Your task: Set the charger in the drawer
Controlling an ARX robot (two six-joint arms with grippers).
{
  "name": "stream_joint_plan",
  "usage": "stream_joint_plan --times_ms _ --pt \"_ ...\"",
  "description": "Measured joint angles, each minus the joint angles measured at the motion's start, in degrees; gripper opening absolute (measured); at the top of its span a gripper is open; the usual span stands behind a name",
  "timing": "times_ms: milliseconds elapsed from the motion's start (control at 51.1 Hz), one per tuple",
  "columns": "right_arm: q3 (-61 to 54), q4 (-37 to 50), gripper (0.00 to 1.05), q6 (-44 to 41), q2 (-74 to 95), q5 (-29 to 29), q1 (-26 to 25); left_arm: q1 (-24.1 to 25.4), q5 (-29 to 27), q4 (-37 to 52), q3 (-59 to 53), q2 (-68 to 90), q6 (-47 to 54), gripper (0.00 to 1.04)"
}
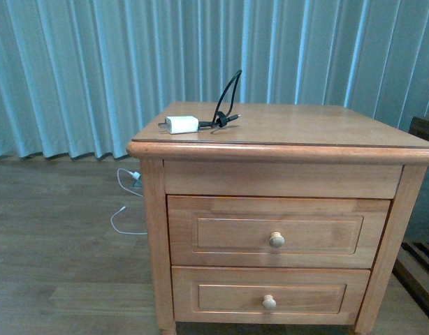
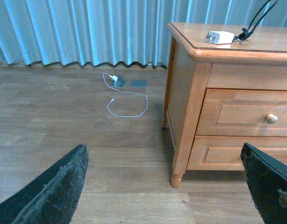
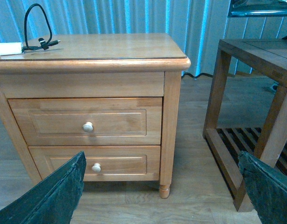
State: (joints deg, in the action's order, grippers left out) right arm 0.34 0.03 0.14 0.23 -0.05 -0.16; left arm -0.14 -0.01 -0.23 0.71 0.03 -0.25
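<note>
The charger (image 1: pixel 182 124), a small white plug block with a black looped cable (image 1: pixel 227 98), lies on the nightstand top (image 1: pixel 305 125) near its left front corner. It also shows in the left wrist view (image 2: pixel 219 37) and the right wrist view (image 3: pixel 9 48). The drawer (image 1: pixel 221 234), the taller upper one with a round pale knob (image 1: pixel 277 239), is closed. My left gripper (image 2: pixel 163 158) is open, low over the floor to the left of the nightstand. My right gripper (image 3: pixel 162 158) is open, facing the drawer (image 3: pixel 115 122) from the front right. Neither arm appears in the front view.
A shallower drawer (image 1: pixel 221 296) sits closed below. A thin white cable (image 2: pixel 127 100) lies on the wood floor left of the nightstand. A darker slatted wooden table (image 3: pixel 255 51) stands close on the right. Pale curtains (image 1: pixel 75 70) hang behind.
</note>
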Motion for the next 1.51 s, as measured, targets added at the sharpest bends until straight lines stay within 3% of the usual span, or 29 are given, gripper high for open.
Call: stream_joint_plan --times_ms 998,1076,1154,1291,1507 --pt "0.0 0.0 0.97 0.0 0.0 0.0 0.0 0.0 0.0 0.0 0.0 0.0 0.0 0.99" --pt "1.6 -5.5 0.97 -1.0 2.7 8.1 2.6 0.0 0.0 0.0 0.0 0.0 0.0 0.99" --pt "2.2 -5.8 0.97 -1.0 6.8 9.0 3.3 0.0 0.0 0.0 0.0 0.0 0.0 0.99" --pt "6.0 2.3 0.97 -0.5 19.3 7.2 4.6 0.0 0.0 0.0 0.0 0.0 0.0 0.99" --pt "15.4 27.9 0.97 -1.2 57.9 7.1 11.4 0.0 0.0 0.0 0.0 0.0 0.0 0.99"
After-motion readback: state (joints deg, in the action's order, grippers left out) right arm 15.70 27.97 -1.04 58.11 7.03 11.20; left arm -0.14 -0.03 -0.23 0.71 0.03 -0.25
